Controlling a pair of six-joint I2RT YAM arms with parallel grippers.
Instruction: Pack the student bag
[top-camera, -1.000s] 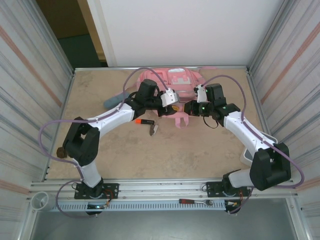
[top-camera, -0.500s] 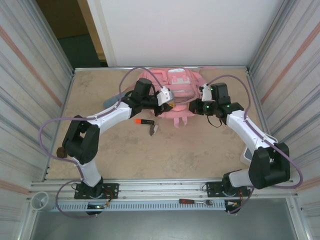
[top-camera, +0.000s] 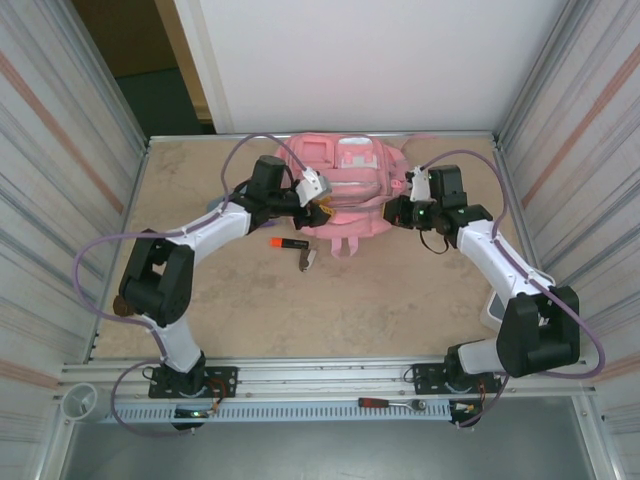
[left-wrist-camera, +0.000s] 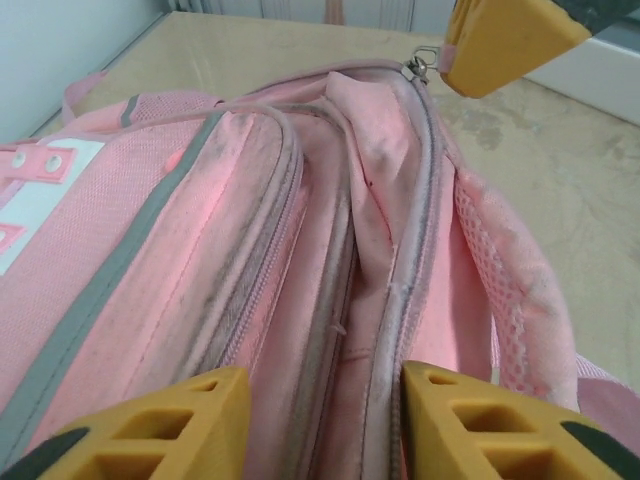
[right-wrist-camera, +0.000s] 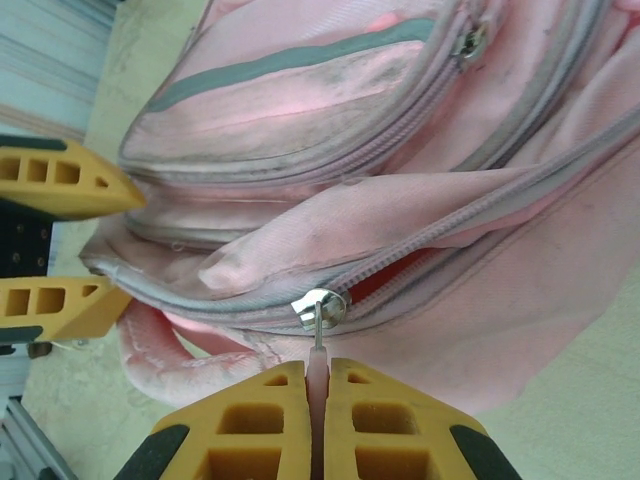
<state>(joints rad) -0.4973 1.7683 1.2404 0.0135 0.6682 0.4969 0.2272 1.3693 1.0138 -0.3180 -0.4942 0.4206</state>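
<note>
The pink student bag (top-camera: 345, 175) lies at the back of the table, front pockets up. My right gripper (top-camera: 394, 212) is at its right side, shut on the pink zip pull (right-wrist-camera: 317, 362) below the silver slider (right-wrist-camera: 320, 305); behind the slider the zip gapes, showing red inside. My left gripper (top-camera: 322, 207) is at the bag's left front. Its yellow fingers (left-wrist-camera: 170, 425) stand open astride the bag's grey zip seams (left-wrist-camera: 400, 290). The right gripper's yellow fingertip (left-wrist-camera: 500, 40) and the slider (left-wrist-camera: 420, 68) show at the top of the left wrist view.
An orange and black marker (top-camera: 288, 243) and a small grey item (top-camera: 308, 260) lie on the table in front of the bag. A blue-grey thing (top-camera: 222, 205) pokes out behind the left arm. A white object (top-camera: 492, 312) sits by the right wall.
Both grippers have moved apart, the left one leftward and the right one rightward. The left jaws were shut half a second ago and now stand open. The bag's front has shifted to the left.
</note>
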